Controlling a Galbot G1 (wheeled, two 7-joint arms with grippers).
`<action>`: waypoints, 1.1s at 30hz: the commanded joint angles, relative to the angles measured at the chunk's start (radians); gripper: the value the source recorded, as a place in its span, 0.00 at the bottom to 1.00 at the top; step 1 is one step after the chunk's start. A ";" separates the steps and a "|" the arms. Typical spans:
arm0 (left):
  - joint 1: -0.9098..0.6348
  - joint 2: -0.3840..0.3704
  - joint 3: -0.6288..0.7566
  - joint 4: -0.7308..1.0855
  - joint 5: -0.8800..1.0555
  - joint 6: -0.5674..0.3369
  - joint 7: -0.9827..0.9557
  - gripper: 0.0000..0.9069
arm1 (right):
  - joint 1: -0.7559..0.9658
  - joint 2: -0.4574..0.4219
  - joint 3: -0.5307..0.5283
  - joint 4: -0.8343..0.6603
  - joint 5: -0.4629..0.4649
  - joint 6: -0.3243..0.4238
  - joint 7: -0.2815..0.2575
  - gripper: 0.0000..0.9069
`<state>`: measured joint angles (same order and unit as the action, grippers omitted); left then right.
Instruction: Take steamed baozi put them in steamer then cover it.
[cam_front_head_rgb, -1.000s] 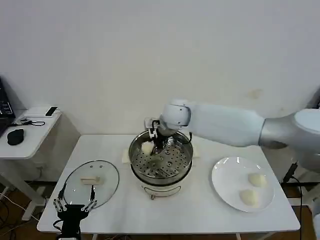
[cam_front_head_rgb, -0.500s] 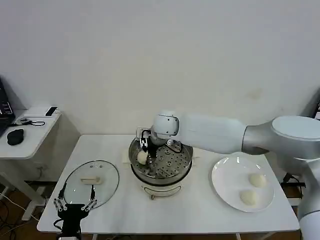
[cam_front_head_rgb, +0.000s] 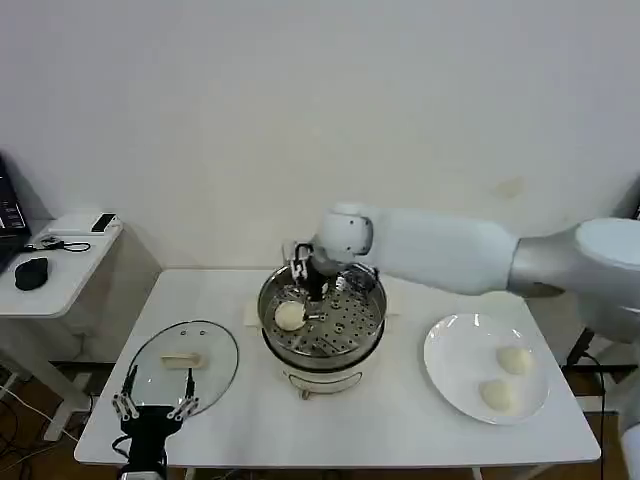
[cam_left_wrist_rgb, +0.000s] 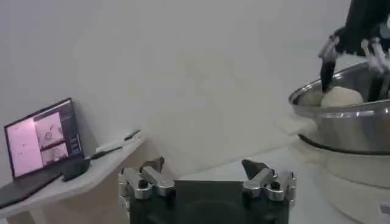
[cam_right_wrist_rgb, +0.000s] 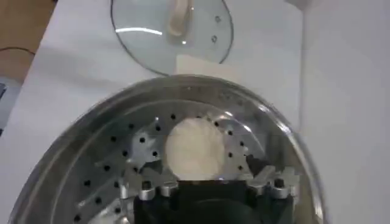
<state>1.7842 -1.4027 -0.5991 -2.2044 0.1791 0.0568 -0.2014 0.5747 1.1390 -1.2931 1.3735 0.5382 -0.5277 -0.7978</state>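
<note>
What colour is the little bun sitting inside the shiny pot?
The baozi in the steamer is white to pale cream, clearest in the right wrist view.
</note>
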 joint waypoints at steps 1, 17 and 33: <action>-0.006 0.004 0.011 -0.003 0.001 0.002 0.001 1.00 | 0.118 -0.223 -0.003 0.108 -0.055 0.060 -0.073 1.00; -0.035 0.027 0.058 0.039 0.007 0.008 0.005 1.00 | -0.093 -0.782 0.060 0.300 -0.401 0.250 -0.169 1.00; -0.040 0.027 0.063 0.103 0.012 0.006 0.005 1.00 | -0.700 -0.930 0.516 0.276 -0.609 0.388 -0.195 1.00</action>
<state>1.7457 -1.3757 -0.5396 -2.1231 0.1910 0.0628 -0.1969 0.0838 0.3118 -0.9198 1.6340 0.0184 -0.1923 -0.9816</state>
